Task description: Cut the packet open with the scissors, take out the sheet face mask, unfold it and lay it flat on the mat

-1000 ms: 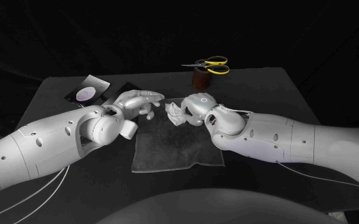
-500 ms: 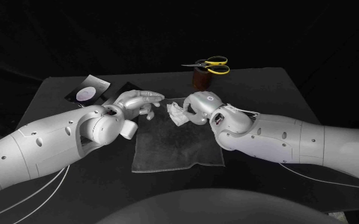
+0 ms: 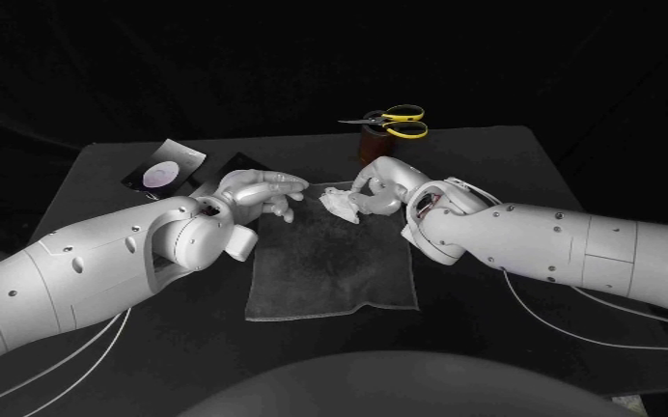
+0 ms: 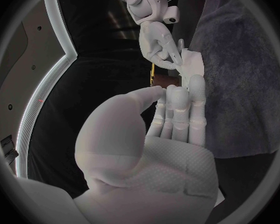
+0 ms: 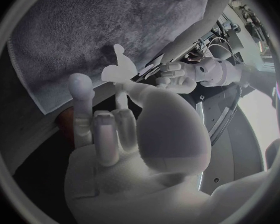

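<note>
The fingers of the right hand are pinching the crumpled white sheet face mask, holding it at the far edge of the grey mat on the worktop. The left hand is hovering just beside it, straight fingers holding nothing, tips pointing at the mask. It looks best placed to take a loose edge.
</note>
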Robot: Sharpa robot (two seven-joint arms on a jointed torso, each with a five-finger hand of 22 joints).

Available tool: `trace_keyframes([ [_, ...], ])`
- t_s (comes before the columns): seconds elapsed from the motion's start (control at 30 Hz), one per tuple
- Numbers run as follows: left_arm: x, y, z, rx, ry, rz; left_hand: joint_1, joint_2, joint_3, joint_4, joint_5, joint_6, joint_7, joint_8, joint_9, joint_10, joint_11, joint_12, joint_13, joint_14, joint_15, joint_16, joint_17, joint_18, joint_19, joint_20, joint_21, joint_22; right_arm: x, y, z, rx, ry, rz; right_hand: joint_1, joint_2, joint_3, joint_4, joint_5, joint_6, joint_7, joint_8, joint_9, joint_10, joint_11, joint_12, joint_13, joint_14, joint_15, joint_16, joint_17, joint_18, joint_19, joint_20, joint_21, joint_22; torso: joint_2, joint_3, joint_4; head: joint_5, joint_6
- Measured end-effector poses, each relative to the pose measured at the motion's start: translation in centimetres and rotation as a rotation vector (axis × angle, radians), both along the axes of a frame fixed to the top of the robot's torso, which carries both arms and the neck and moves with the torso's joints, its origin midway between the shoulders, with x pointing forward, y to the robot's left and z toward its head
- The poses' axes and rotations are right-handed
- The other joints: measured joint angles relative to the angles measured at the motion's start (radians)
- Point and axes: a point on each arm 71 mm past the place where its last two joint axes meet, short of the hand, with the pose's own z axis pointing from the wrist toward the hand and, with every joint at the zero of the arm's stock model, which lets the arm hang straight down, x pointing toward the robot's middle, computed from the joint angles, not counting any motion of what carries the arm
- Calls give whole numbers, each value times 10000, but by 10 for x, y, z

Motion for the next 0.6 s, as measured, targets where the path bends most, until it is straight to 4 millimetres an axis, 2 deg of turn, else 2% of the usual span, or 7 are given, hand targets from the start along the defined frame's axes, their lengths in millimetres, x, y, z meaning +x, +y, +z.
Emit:
trace_keyframes([
  [0.07, 0, 0, 0, 27, -14, -50, 0, 0, -1, 1, 0, -49, 49, 0, -35, 0, 0, -164, -124, -16, 12, -99, -150, -1, 0, 0, -30, -47, 1, -3, 1, 283, 434, -61, -100, 101, -3, -4, -17, -63, -21, 0, 0, 0, 0, -137, 1, 0, 0, 0, 0, 71, -30, 19, -153, -1, 0, -2, 0, 7, 0],
  [0.23, -1, -2, -1, 59, -44, -173, 0, 0, -59, 3, 0, -88, 87, 0, -117, -35, 36, -402, -321, -52, 48, -176, -331, -3, 0, 0, -108, -111, 3, -7, 5, 1077, 1572, -153, -356, 364, 53, -89, -11, -229, 82, -93, 92, -1, 1, -300, 7, -1, 1, -2, -4, 76, -136, 53, -260, -7, 0, -2, 1, 22, 0],
  [0.33, -1, -4, -1, 71, -59, -252, 0, 0, -86, 31, 0, -89, 88, -3, -147, -33, 38, -468, -372, -52, 47, -176, -382, -4, 0, 0, -153, -126, 3, -10, 8, 1630, 2181, -221, -454, 464, 233, -272, 14, -314, 99, -124, 194, -1, 2, -315, 8, -1, 2, -21, -8, 76, -136, 53, -258, -7, 0, -3, 5, 35, 0],
  [0.43, -2, -5, -2, 69, -53, -317, 0, 0, -169, 114, 0, -147, 143, -54, -204, 19, 91, -604, -460, -109, 105, -271, -507, -6, 1, 1, -228, -175, 2, -11, 10, 2248, 2685, -288, -491, 501, 242, -290, 15, -331, 110, -158, 196, -1, 2, -345, 8, -2, 2, -37, -9, 75, -136, 53, -82, -7, 0, -4, 6, 46, 0],
  [0.5, -3, -6, -3, 78, -37, -361, -16, -16, -289, 233, 0, -199, 194, -54, -294, -74, 184, -909, -677, -385, 167, -540, -724, -7, -78, 79, -474, -333, 0, -11, 11, 2721, 2980, -314, -504, 514, 236, -299, 15, -350, 103, -167, 197, -2, 3, -346, 8, -2, 2, -38, -9, 73, -136, 53, -5, -5, 1, -3, 7, 51, 0],
  [0.6, -6, -8, -5, 93, 9, -413, -200, -199, -566, 511, 0, -276, 262, -54, -448, -201, 308, -1511, -1103, -1188, 349, -1440, -1252, -7, -528, 276, -1373, -871, -2, -11, 14, 3406, 3303, -332, -504, 514, 246, -309, 16, -357, 108, -184, 196, -17, 18, -346, 7, -2, 2, -39, -9, 71, -136, 53, -5, -4, 1, -3, 7, 54, 0],
])
